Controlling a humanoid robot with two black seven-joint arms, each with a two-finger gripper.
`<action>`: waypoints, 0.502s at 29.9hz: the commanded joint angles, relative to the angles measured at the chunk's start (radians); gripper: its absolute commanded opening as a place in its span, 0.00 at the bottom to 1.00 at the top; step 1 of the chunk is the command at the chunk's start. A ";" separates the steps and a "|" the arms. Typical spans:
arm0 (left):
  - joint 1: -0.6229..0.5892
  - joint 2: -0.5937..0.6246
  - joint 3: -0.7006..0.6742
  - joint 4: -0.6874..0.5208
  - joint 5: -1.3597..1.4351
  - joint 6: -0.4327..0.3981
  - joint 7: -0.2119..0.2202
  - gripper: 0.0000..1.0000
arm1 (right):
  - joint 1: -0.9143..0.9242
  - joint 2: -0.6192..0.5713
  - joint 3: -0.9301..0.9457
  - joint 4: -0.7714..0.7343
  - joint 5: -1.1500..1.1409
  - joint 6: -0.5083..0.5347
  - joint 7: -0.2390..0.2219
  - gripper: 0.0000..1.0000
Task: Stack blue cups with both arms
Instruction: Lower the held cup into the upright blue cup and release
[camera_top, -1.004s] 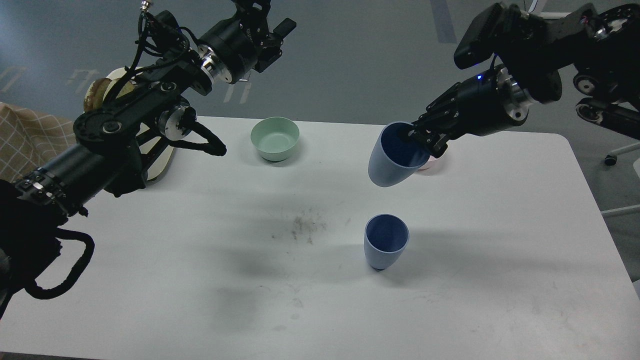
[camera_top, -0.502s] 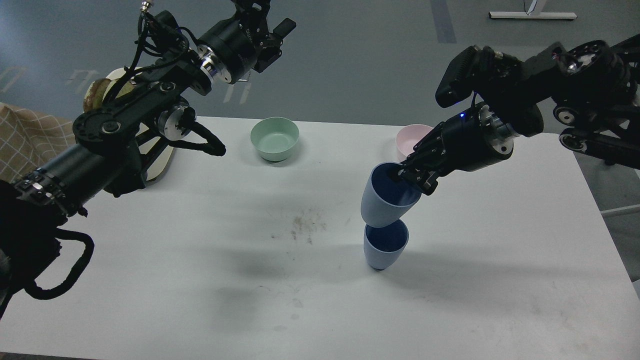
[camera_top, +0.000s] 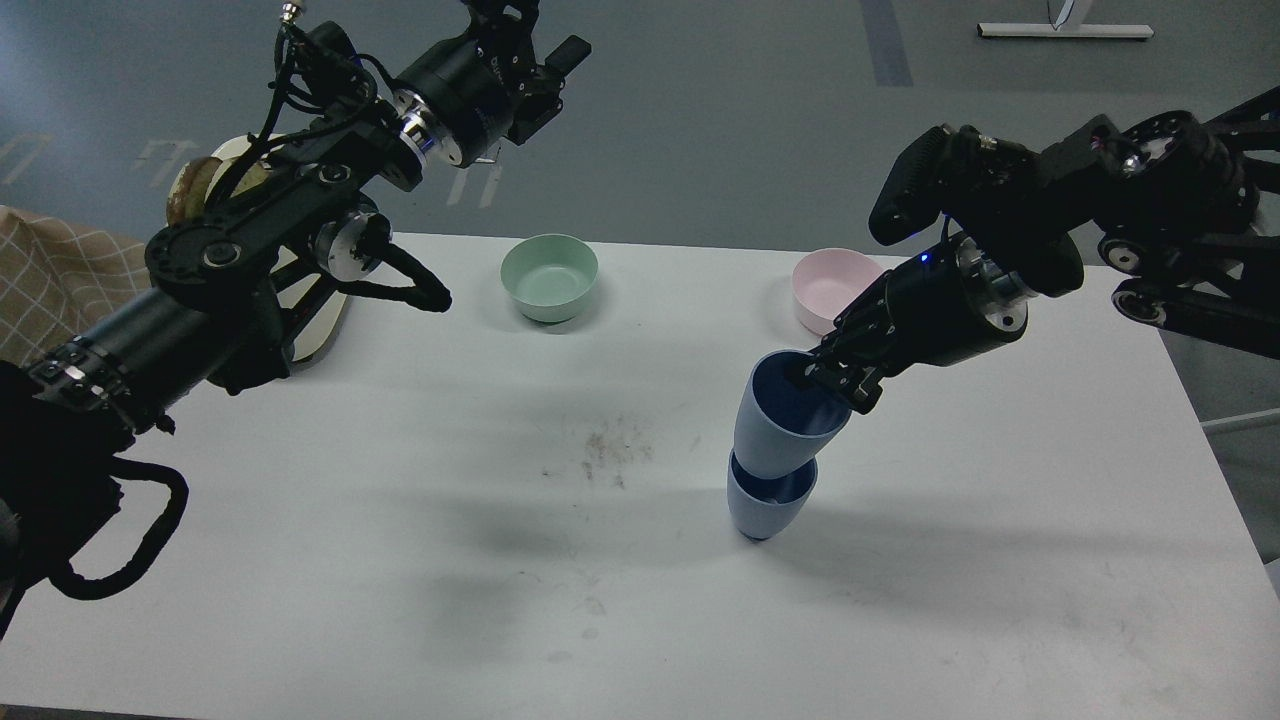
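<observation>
One blue cup (camera_top: 766, 508) stands upright on the white table (camera_top: 400, 560), right of centre. My right gripper (camera_top: 838, 383) is shut on the rim of the second blue cup (camera_top: 778, 425). It holds that cup slightly tilted with its base just above the standing cup's opening. My left gripper (camera_top: 525, 40) is raised high above the table's far left edge, away from both cups. Its fingers are dark and open, holding nothing.
A mint-green bowl (camera_top: 550, 276) sits at the back centre of the table. A pink bowl (camera_top: 832, 288) sits at the back right, just behind my right wrist. A plate with food (camera_top: 215, 175) is at the far left. A dirt smudge (camera_top: 610, 452) marks the table's middle.
My right gripper has carried the held cup down and toward me, from above the pink bowl to over the standing cup. The left arm has not moved.
</observation>
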 joint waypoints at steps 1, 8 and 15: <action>0.007 0.000 0.000 -0.001 0.001 0.000 0.000 0.98 | 0.000 0.004 -0.013 0.000 -0.003 0.000 0.000 0.00; 0.007 0.000 -0.001 -0.001 0.001 0.002 0.000 0.98 | -0.002 0.008 -0.013 0.000 -0.003 0.000 0.000 0.00; 0.007 0.000 -0.001 -0.001 0.001 0.002 0.000 0.98 | -0.002 0.021 -0.013 0.000 -0.001 0.000 0.000 0.00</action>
